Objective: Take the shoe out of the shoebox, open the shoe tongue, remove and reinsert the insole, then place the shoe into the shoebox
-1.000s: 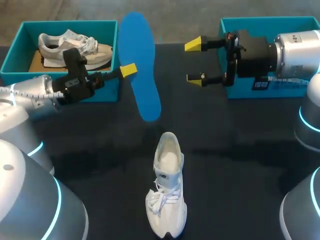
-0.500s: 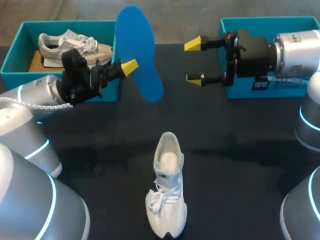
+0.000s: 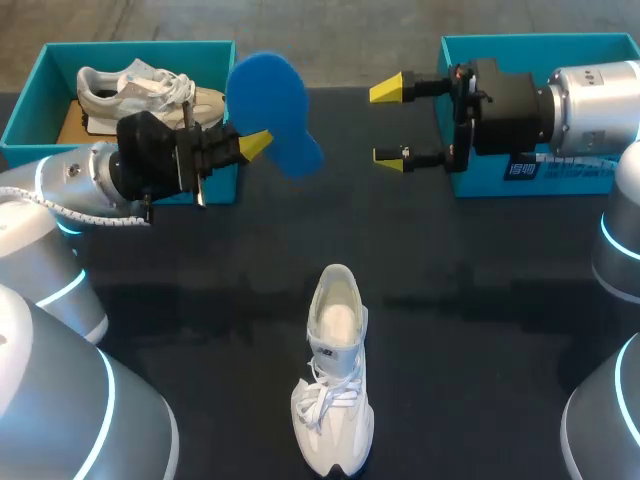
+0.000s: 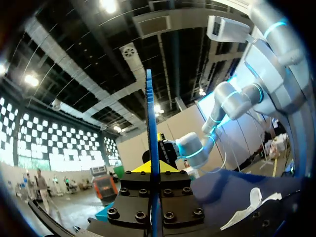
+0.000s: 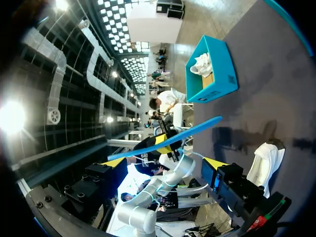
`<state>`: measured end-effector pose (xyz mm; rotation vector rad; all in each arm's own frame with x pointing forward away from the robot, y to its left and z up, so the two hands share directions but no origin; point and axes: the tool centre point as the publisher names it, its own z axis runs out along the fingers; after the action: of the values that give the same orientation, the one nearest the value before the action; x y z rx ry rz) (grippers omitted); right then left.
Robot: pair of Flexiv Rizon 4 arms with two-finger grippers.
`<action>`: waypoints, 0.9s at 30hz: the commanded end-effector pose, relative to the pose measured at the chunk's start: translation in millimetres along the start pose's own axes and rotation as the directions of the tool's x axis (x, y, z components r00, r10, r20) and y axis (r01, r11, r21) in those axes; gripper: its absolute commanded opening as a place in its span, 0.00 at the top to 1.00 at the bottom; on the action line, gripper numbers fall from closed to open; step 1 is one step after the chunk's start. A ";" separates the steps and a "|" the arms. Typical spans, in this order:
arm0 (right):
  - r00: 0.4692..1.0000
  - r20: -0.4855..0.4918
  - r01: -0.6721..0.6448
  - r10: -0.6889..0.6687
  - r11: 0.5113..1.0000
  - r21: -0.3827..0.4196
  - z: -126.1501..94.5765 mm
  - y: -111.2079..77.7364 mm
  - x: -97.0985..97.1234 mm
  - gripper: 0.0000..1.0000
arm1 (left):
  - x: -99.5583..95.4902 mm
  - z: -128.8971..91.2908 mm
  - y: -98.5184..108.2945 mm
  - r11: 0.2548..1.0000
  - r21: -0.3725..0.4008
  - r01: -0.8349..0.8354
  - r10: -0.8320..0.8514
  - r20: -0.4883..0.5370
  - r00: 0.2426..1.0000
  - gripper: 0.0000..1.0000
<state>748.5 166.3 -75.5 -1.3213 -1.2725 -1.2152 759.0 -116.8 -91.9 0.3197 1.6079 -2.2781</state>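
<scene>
The insole (image 4: 149, 113) stands edge-on through the frame's centre, a thin blue line clamped between the left gripper's (image 4: 152, 169) yellow tips. Beyond it shows the right arm (image 4: 224, 106). At lower right, a shoe (image 4: 250, 203) lies on the table (image 4: 217, 190).

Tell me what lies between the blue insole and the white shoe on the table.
Nothing: the head view shows only bare table between the insole and the shoe.

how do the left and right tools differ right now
The left tool is shut on the blue insole, while the right tool is open and holds nothing. The left tool is by the left shoebox, the right tool by the right shoebox. Both hang above the table with their yellow tips pointing toward each other.
</scene>
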 end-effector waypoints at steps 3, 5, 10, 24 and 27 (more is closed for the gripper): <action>1.000 0.002 -0.001 0.001 1.000 -0.002 2.6 0.2 0.2 0.00 | -10.5 -12.3 -0.7 0.573 0.294 -0.765 0.790 -0.445 0.421 1.00; 1.000 0.002 -0.001 0.001 1.000 -0.002 2.6 0.2 0.2 0.00 | -11.8 -13.2 -0.6 0.511 0.301 -0.805 0.816 -0.465 0.344 1.00; 1.000 0.002 -0.001 0.001 1.000 -0.002 2.6 0.2 0.2 0.00 | -9.2 -12.7 4.6 0.431 0.311 -0.847 0.826 -0.514 0.232 1.00; 1.000 0.002 -0.001 0.001 1.000 -0.002 2.6 0.2 0.2 0.00 | -6.5 -6.0 10.2 0.071 0.301 -0.951 0.830 -0.547 -0.111 1.00; 1.000 0.002 -0.001 0.001 1.000 -0.002 2.6 0.2 0.2 0.00 | -8.2 -5.0 7.6 0.019 0.327 -0.945 0.817 -0.549 -0.174 1.00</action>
<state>748.3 166.2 -75.0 -1.3226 -1.2721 -1.2141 770.7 -114.2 -103.4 1.2455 1.3169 -1.5881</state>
